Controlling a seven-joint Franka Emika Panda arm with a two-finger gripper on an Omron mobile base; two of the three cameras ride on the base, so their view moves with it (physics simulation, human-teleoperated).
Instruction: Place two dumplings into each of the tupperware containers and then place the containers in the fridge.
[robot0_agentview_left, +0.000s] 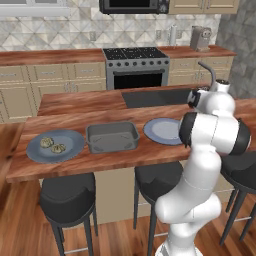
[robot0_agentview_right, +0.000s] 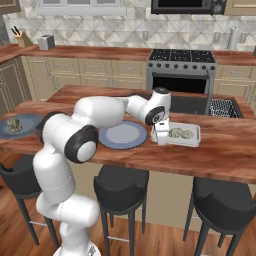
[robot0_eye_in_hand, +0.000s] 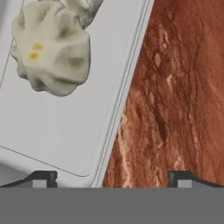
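Counter (robot0_eye_in_hand: 175, 87) glossy grained wood; container (robot0_eye_in_hand: 52, 135) smooth matt plastic; dumpling (robot0_eye_in_hand: 52, 52) wrinkled, doughy.

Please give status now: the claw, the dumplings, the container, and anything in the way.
Claw open, low at tupperware container edge, holding nothing. Two dumplings inside container; two more on far plate. Nothing in the way.

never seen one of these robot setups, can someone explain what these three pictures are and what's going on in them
A white robot arm works at a wooden kitchen counter. Two pictures come from cameras behind it, left and right; the close-up comes from a camera on its hand. Its gripper is open and holds nothing, low at the edge of a shallow pale container with two dumplings inside. Also on the counter: a plate with two more dumplings, a dark pan and a bare plate.
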